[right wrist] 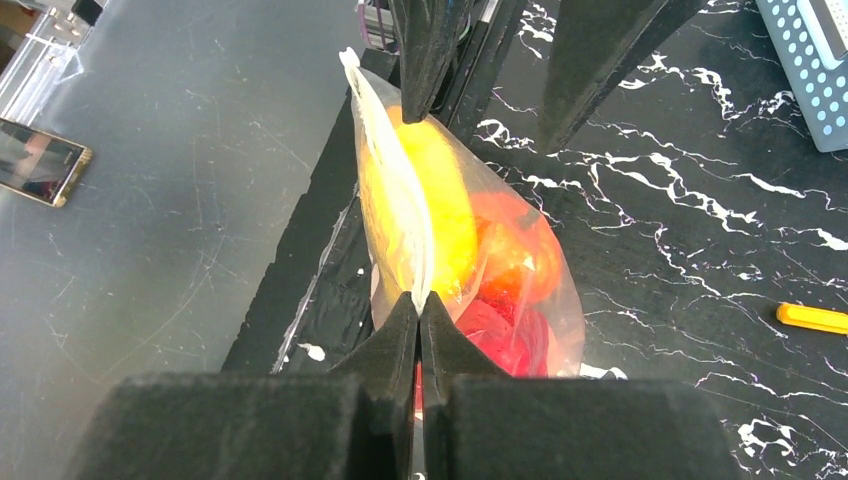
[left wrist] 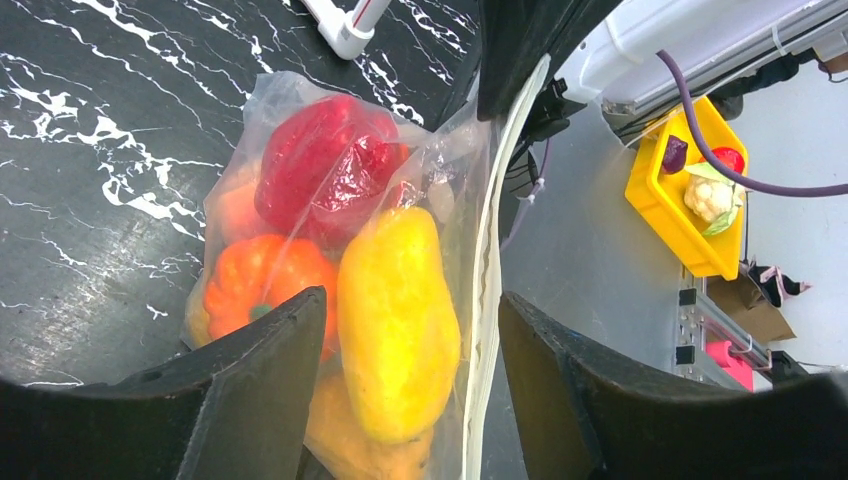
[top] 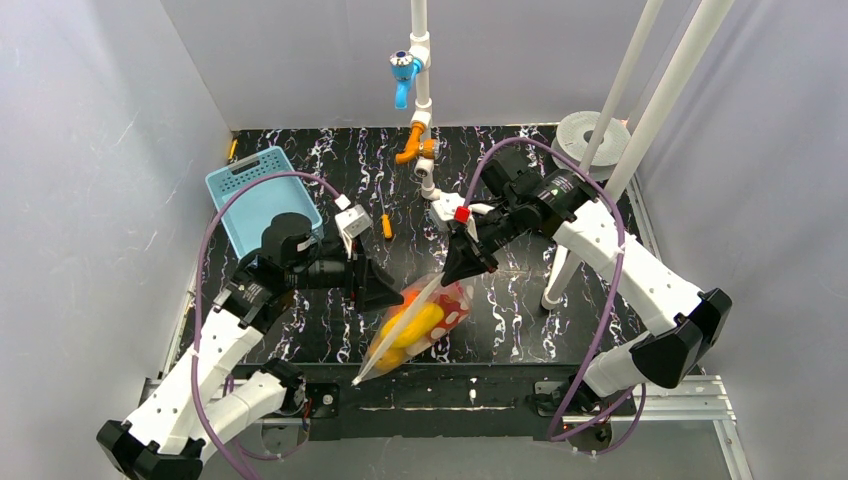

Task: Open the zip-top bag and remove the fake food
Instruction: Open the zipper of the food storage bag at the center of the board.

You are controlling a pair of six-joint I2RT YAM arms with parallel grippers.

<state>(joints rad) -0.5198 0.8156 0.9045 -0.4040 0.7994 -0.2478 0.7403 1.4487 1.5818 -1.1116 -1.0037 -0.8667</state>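
The clear zip-top bag (top: 420,325) hangs tilted over the table's front edge, zip strip (left wrist: 487,250) along its side. Inside is fake food: a yellow oblong piece (left wrist: 395,320), an orange piece (left wrist: 255,285) and a red piece (left wrist: 320,170). My right gripper (right wrist: 419,297) is shut on the bag's zip edge (right wrist: 390,190) and holds it up; it also shows in the top view (top: 462,272). My left gripper (left wrist: 410,298) is open, its fingers on either side of the bag's upper middle; it shows in the top view too (top: 395,295).
A light blue basket (top: 255,195) stands at the back left. An orange-handled screwdriver (top: 387,225) lies mid-table. A white pipe frame with valves (top: 405,75) and a white post (top: 560,270) stand behind. A yellow bin (left wrist: 690,190) sits off the table.
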